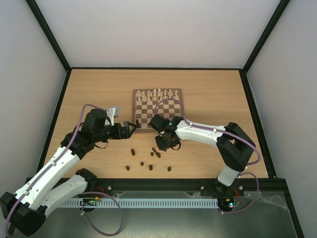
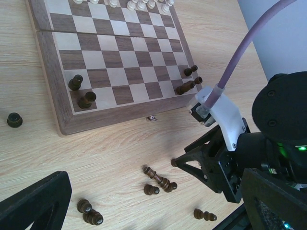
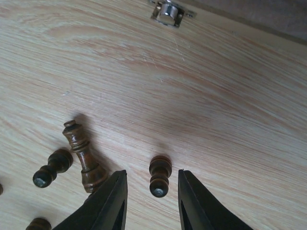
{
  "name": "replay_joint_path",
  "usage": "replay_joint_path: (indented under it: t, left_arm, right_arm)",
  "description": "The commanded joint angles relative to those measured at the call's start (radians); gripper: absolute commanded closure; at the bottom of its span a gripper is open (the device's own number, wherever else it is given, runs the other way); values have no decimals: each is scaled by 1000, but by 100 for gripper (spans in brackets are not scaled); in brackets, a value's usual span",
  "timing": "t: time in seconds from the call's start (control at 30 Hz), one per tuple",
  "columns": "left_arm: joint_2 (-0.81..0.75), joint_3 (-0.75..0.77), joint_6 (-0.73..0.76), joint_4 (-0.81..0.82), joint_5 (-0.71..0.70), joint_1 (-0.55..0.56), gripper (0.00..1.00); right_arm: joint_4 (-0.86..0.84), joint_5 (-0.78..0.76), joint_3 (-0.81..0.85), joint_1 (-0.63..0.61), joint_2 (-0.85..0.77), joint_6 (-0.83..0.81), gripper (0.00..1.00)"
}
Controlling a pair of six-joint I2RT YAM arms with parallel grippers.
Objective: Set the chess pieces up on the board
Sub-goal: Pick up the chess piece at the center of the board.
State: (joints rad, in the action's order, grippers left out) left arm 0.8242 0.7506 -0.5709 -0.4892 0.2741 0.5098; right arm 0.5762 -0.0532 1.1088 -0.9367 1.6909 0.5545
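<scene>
The board (image 1: pixel 158 110) lies mid-table with cream pieces along its far rows. In the left wrist view a few dark pieces (image 2: pixel 87 100) stand at its near corners. Several dark pieces (image 1: pixel 150 167) lie loose on the table in front of it. My right gripper (image 1: pixel 166 145) is open and low over the table. In the right wrist view its fingers (image 3: pixel 108 203) stand on either side of a dark pawn (image 3: pixel 159 176) without touching it. A fallen dark king (image 3: pixel 84 157) lies just left of them. My left gripper (image 1: pixel 132 126) is open and empty by the board's near left corner.
The board's metal clasp (image 3: pixel 168 12) is just beyond the pawn. One dark piece (image 2: pixel 14 120) stands on the table left of the board. The black frame rail (image 1: pixel 198 183) runs along the near table edge.
</scene>
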Motion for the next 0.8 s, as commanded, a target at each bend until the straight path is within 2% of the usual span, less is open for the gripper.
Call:
replay_joint_path:
  t: [0.0, 0.37, 0.77]
  left_arm:
    - [-13, -20, -3, -10, -7, -8, 1]
    - [-10, -36, -6, 8, 5, -8, 1]
    - [-10, -44, -4, 12, 7, -8, 1]
  right_arm:
    - [8, 9, -21, -9, 23, 16, 72]
    - [-4, 21, -64, -16, 25, 22, 74]
    - [2, -3, -38, -18, 27, 19, 94]
